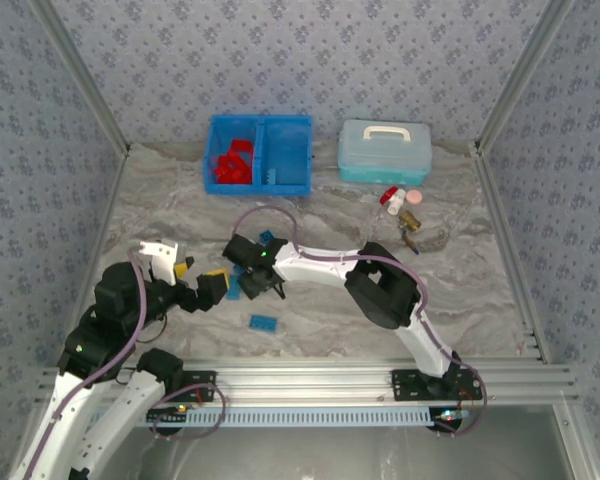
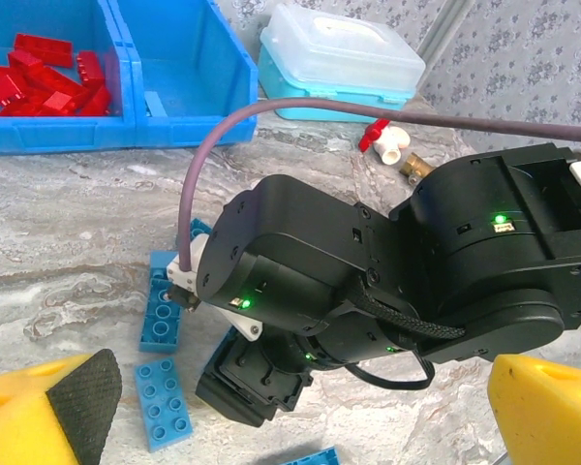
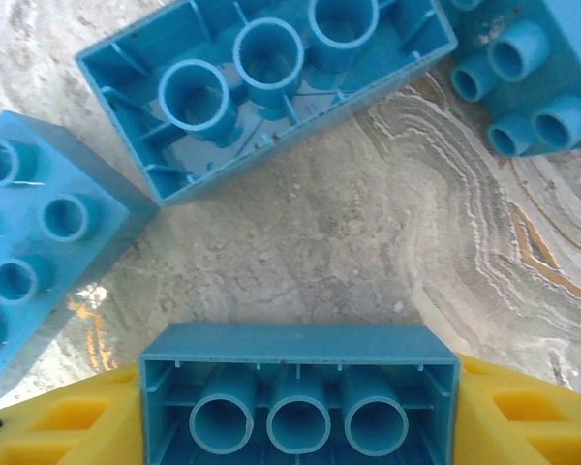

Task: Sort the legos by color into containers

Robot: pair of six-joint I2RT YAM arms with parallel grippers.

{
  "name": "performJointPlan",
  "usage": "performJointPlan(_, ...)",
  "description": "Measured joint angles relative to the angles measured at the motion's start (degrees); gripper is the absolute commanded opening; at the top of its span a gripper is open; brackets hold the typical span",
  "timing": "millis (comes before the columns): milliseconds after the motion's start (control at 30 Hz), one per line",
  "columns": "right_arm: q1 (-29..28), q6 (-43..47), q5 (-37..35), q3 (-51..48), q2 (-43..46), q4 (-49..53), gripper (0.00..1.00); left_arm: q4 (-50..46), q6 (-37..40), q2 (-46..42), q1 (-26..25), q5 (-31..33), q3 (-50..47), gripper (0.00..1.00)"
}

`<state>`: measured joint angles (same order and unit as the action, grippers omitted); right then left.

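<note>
1. The right gripper (image 3: 298, 431) is clamped on a blue brick (image 3: 298, 383), hollow side up, on the table well in front of the bin (image 1: 285, 122). The hold looks shallow, so it may slip on the lift.
2. A loose brick (image 3: 261, 87) lies near it and could get nudged.
3. The left gripper (image 2: 305, 412), wide open and empty, sits close to the right wrist, so the arms may bump.
4. The reds (image 1: 232, 162) fill the bin's left half; a drop there missorts.

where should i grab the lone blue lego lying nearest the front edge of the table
Take the lone blue lego across its two long sides, midway along, coming straight down from above. It lies flat and on its own, so both long faces look free, and the narrow width likely suits the jaws better than its length.
</note>
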<state>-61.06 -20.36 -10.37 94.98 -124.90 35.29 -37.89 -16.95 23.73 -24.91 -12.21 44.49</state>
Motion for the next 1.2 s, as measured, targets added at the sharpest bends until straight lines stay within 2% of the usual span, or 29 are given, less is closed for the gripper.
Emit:
performJointPlan(100, 0.2, 0.04, -1.11, -0.24, 1.68, 0.59, 0.59, 0.0, 0.0, 0.0, 0.17, 0.02, 0.0, 0.99)
performJointPlan(267, 2.95, 1.75, -2.71, 0.11, 9.25, 0.24, 0.59, 0.0, 0.0, 0.0, 0.17, 0.0, 0.0, 0.99)
performJointPlan(367, 7.34, 3.5, -3.13, 3.04, 12.24, -1.75, 0.59, 0.0, -0.02, 0.0, 0.17, 0.0, 0.0, 0.99)
performJointPlan(500, 14.62, 5.99, -2.21, 9.84, 11.58, -5.79, 0.58, 0.0, -0.02, 0.0, 0.44, -0.02, 0.0, 0.99)
performJointPlan(667, 21.81, 8.22, -1.01, 29.94, 0.31, -6.01, 0.58, 0.0, -0.02, 0.0, 0.55, -0.02, 0.0, 0.99)
performJointPlan(833, 24.83, 10.47, -0.33, 49.51, -15.15, -5.64, 0.58, 0.02, -0.02, 0.13, 0.55, -0.02, 0.0, 0.99)
performJointPlan(967, 25.4, 12.59, -0.33, 53.31, -22.6, -6.69, 0.58, 0.02, -0.02, 0.72, 0.55, -0.02, 0.0, 0.99)
performJointPlan(1200, 26.25, 15.08, -0.35, 55.69, -29.44, -10.93, 0.57, 0.0, -0.02, 1.36, 0.55, 0.0, 0.0, 0.99)
